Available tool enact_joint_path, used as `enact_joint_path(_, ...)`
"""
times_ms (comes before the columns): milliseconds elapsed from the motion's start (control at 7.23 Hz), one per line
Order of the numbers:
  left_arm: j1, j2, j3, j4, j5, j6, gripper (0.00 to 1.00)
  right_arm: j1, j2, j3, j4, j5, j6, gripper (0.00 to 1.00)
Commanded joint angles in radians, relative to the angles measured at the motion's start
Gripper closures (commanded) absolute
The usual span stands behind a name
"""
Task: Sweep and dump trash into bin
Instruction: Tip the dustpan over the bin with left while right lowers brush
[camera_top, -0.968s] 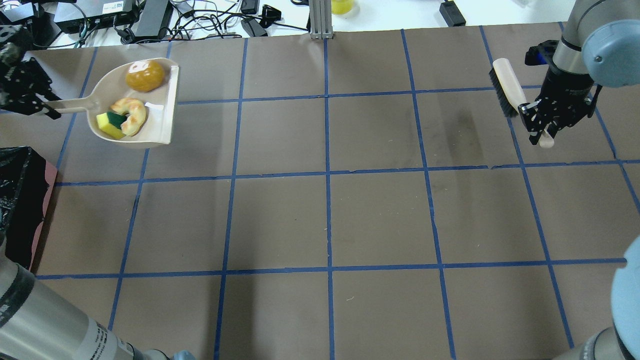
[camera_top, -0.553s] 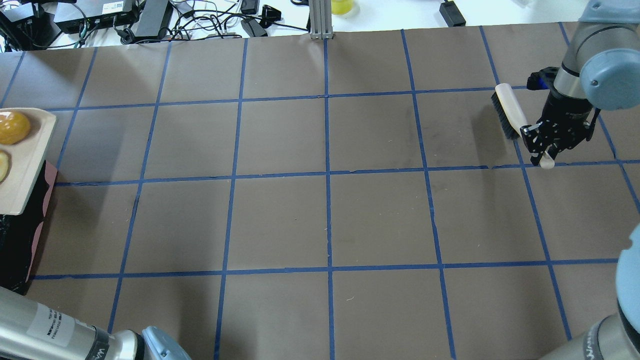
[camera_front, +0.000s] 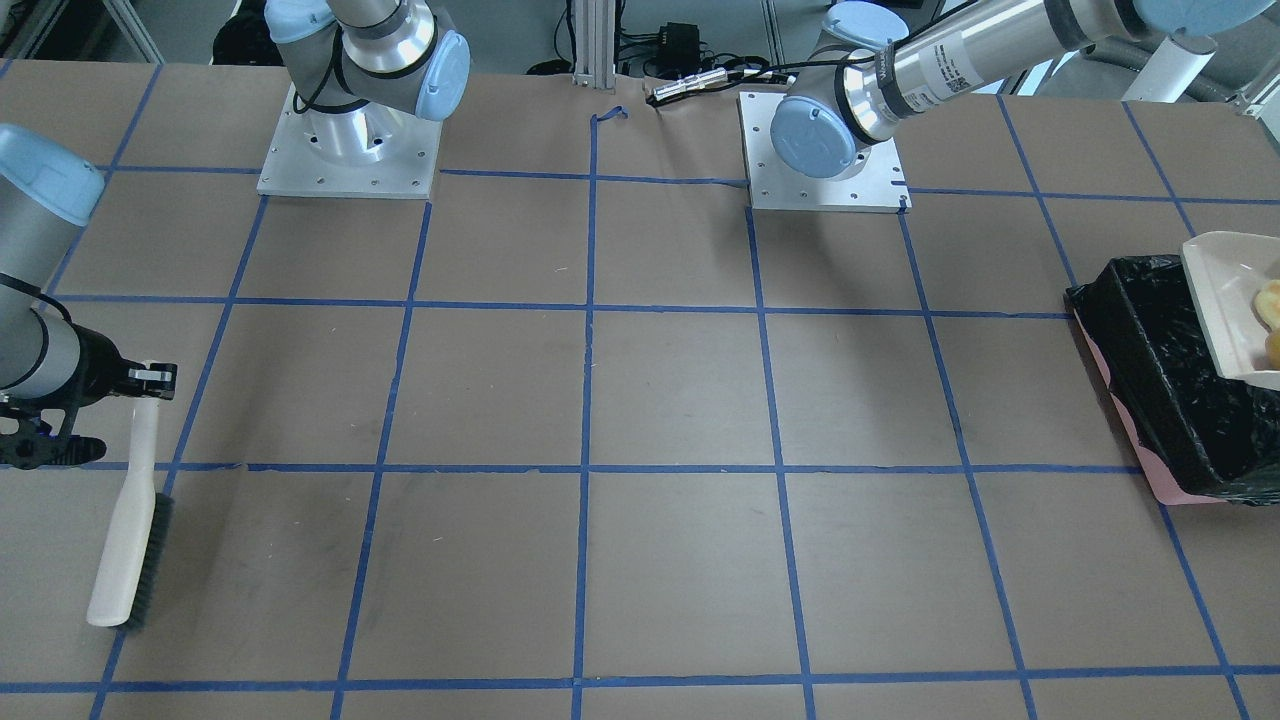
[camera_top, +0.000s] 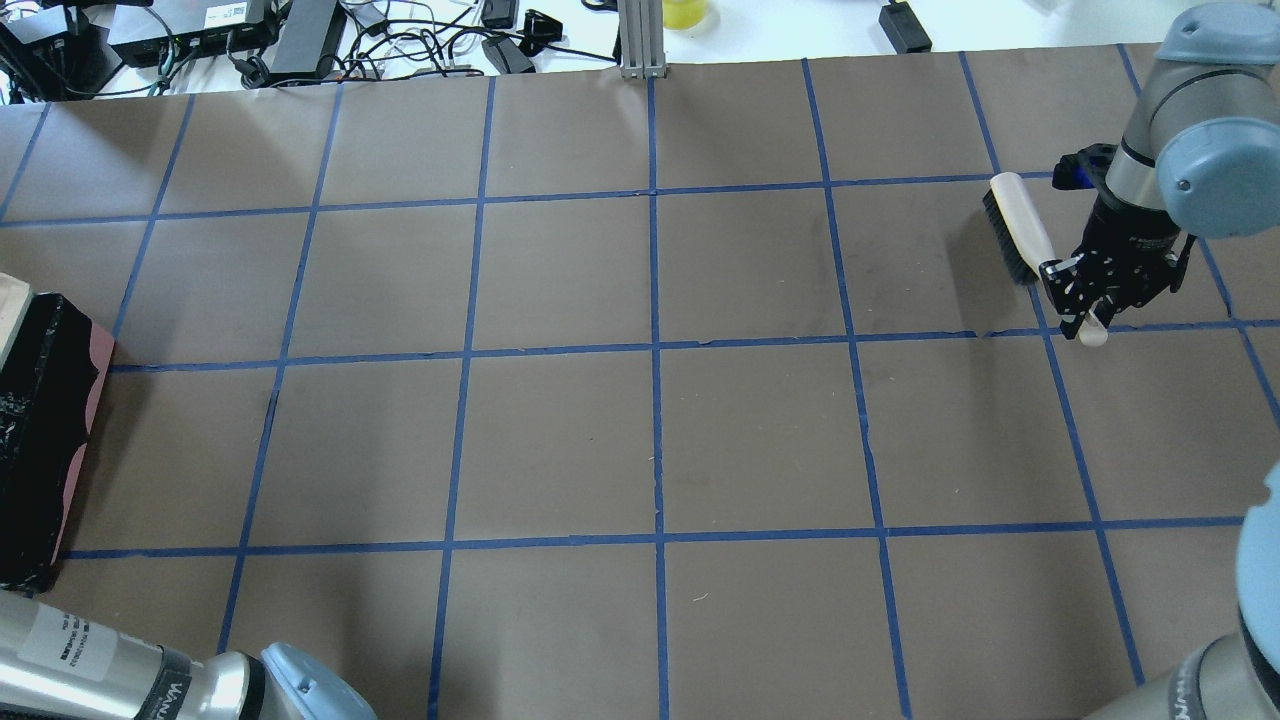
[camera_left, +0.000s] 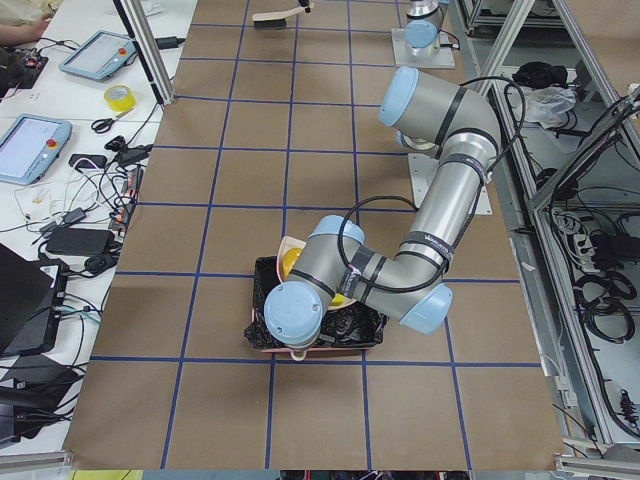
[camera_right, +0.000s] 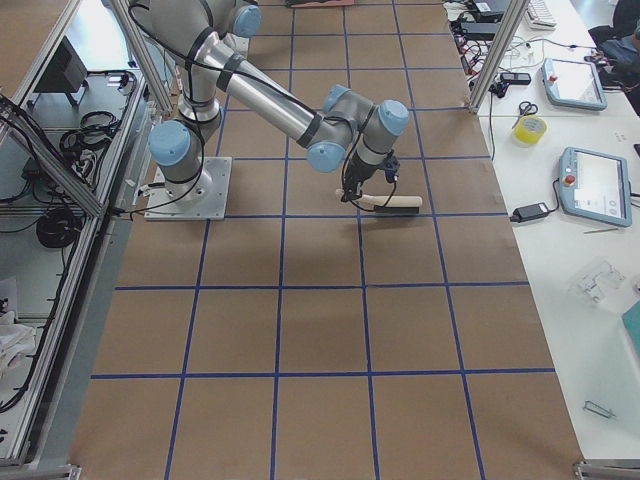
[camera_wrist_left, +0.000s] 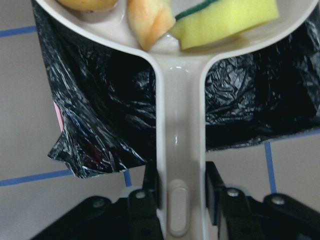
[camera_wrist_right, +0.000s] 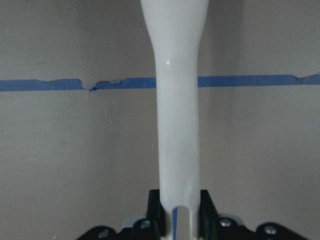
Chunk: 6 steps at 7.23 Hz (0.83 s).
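Three trash pieces show in the left wrist view: one potato-like lump (camera_wrist_left: 85, 4), one croissant (camera_wrist_left: 147, 22) and one sponge (camera_wrist_left: 225, 20). They lie in one dustpan (camera_wrist_left: 180, 125) over the bin (camera_wrist_left: 100, 100), and the left end effector (camera_wrist_left: 181, 187) clamps the dustpan's handle. In the right wrist view, the right end effector (camera_wrist_right: 179, 215) grips one brush (camera_wrist_right: 177, 100).

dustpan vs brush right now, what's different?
The dustpan is a wide scoop carrying the trash above the bin; the brush is slim, dark-bristled, carrying nothing. The left end effector grips the dustpan, the right end effector the brush, at opposite ends of the table. Both are cream plastic, held by the handle.
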<state>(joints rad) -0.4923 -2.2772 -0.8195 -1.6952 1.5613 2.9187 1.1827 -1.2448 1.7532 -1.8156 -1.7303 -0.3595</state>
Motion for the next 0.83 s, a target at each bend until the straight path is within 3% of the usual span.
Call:
enact_joint_path(0,-0.046,0.011,0.011,0.054,0.11,0.037,1.0,-0.005,-0.001,0.005,-0.004,0.005,-0.002,1.0)
enact_joint_path(553,-0.074,-0.004,0.003,0.212,0.108,0.155,1.0,-0.005,0.008,0.02,-0.005,-0.002,-0.001,1.0)
enact_joint_path(691,-0.081,0.011,-0.013,0.218,0.106,0.199,1.0,-0.005,0.008,0.025,-0.005,-0.002,0.001,0.95)
